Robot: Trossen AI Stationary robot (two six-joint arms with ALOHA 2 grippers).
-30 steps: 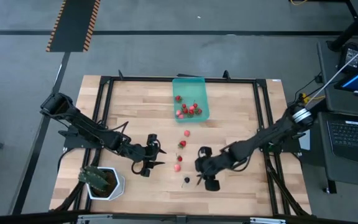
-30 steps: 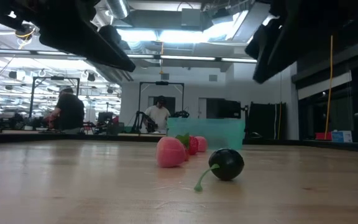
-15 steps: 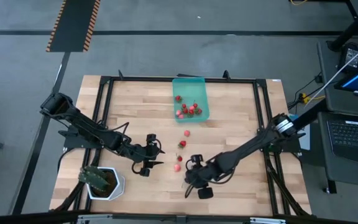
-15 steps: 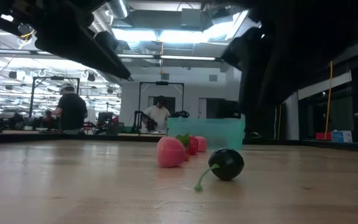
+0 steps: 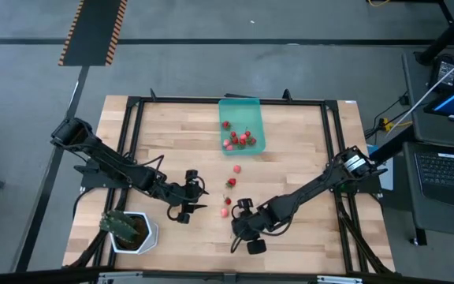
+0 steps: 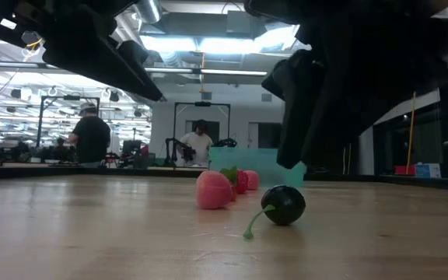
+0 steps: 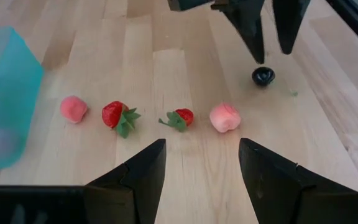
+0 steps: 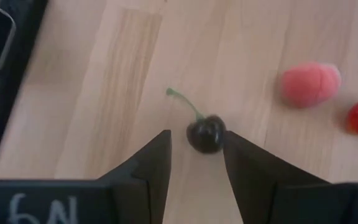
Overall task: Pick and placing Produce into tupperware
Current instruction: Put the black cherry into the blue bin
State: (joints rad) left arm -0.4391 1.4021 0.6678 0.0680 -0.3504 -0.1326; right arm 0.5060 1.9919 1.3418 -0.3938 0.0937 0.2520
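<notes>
The tupperware (image 5: 241, 125) is a rectangular, translucent teal container standing open at the far middle of the table, holding several red strawberries (image 5: 240, 139). Four fruits lie loose on the wood in a line running from it toward the near edge: a pink fruit (image 7: 73, 109), two red strawberries with green tops (image 7: 115, 114) (image 7: 181, 117), and a second pink fruit (image 7: 224, 117). Beyond these lies a dark cherry (image 8: 206, 134) with a green stem.

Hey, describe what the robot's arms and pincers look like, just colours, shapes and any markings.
Both arms are slim, dark and jointed, with thin cables along the left one. The right arm has a pale metallic ring at one joint. The left pincer and right pincer each have two black wedge-shaped fingers tapering to the tips. White handwritten characters mark the right pincer's base.
</notes>
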